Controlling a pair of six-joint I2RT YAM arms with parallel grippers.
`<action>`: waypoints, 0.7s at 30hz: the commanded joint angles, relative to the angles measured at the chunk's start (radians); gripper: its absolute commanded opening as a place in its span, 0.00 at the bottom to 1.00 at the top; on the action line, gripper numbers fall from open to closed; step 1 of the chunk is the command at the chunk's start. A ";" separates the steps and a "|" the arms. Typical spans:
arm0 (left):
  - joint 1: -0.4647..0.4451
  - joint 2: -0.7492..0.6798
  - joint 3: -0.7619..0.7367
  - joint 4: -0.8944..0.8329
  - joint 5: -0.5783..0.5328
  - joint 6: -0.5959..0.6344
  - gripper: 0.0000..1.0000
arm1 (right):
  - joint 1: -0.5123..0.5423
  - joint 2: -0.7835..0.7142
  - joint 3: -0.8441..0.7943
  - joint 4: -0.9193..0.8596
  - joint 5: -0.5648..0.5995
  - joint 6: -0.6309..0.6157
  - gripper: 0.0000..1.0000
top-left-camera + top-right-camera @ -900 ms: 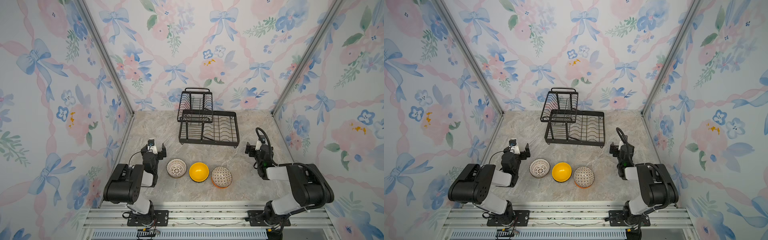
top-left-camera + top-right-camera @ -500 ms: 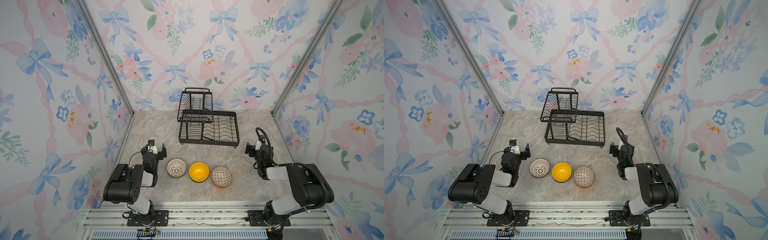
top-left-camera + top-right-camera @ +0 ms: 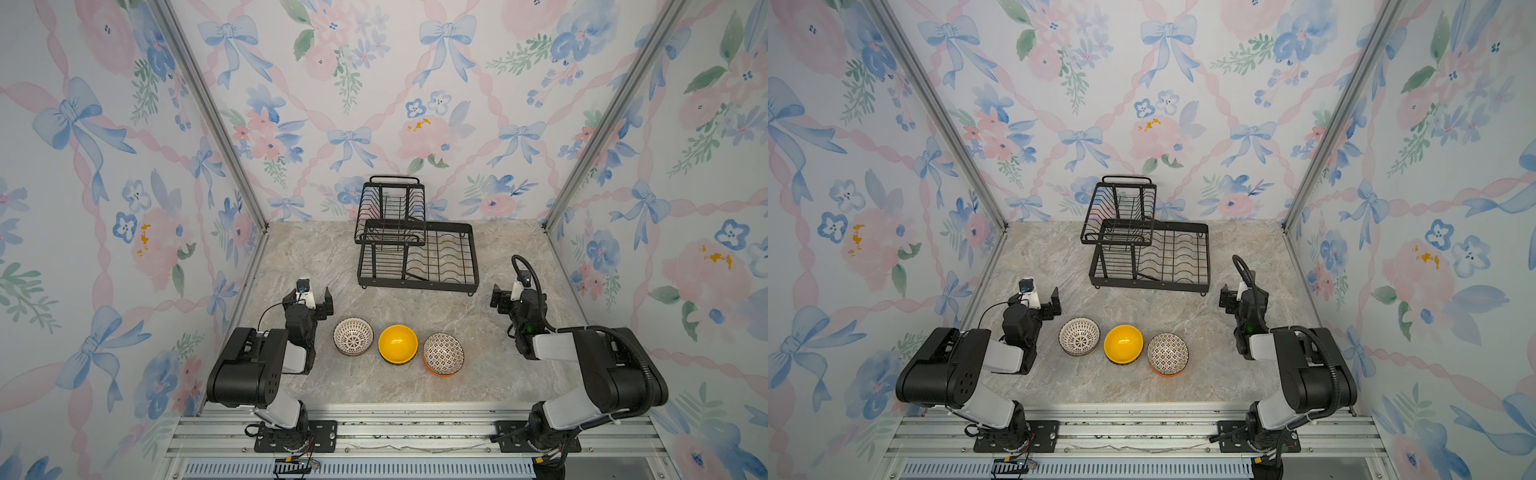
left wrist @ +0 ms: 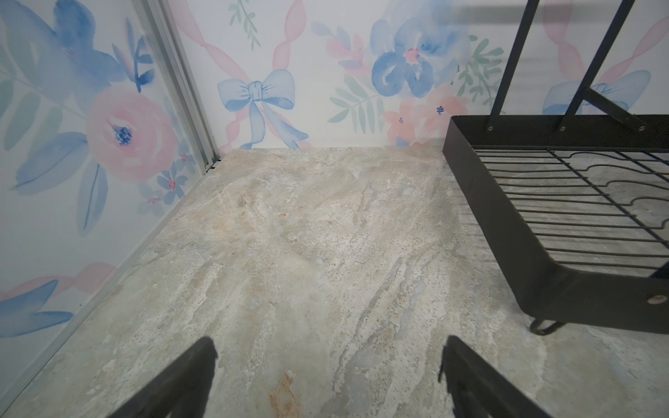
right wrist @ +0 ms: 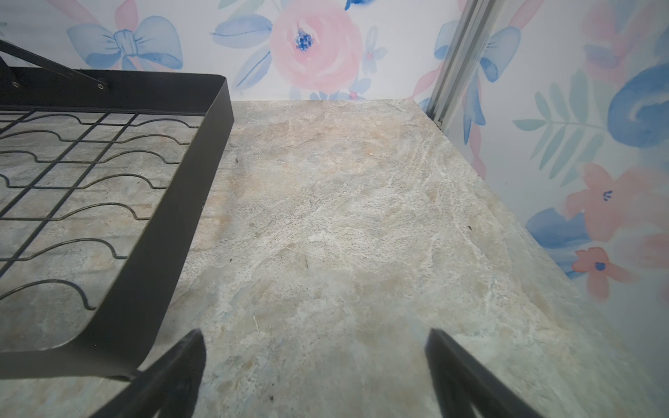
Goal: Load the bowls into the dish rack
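The dish rack point(image 3: 419, 283) stands at the middle of the tabletop's point(image 3: 307, 257) back edge, close to the wall. Its raised basket tier is on the side toward the left back corner, and its flat tray spreads toward the right.

The bowls sit in a row near the middle of the front edge, well apart from the rack. From left to right they are a white patterned bowl point(image 3: 353, 336), a yellow bowl point(image 3: 397, 343), and a dark-patterned bowl point(image 3: 443, 353) with an orange outside. The yellow bowl rests on something dark that I cannot make out.

The left hand point(image 3: 309, 300) hovers low near the left edge, just behind the white patterned bowl. Its fingers point(image 4: 195, 365) are spread wide over bare stone, with a corner of the rack point(image 4: 506, 231) off to one side. The right hand point(image 3: 509, 297) is low near the right edge, also spread wide and empty, beside the rack's near right corner point(image 5: 173, 224).
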 commanded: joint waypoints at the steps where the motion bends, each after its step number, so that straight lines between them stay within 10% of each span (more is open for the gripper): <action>1: 0.008 0.002 0.004 -0.002 0.012 0.006 0.98 | -0.006 0.007 -0.004 0.028 -0.011 -0.004 0.97; 11: -0.016 -0.115 0.052 -0.169 -0.131 -0.009 0.98 | -0.008 -0.139 0.006 -0.121 0.029 0.012 0.97; 21: -0.126 -0.326 0.309 -0.859 -0.379 -0.139 0.98 | 0.101 -0.399 0.307 -0.887 0.168 0.103 0.97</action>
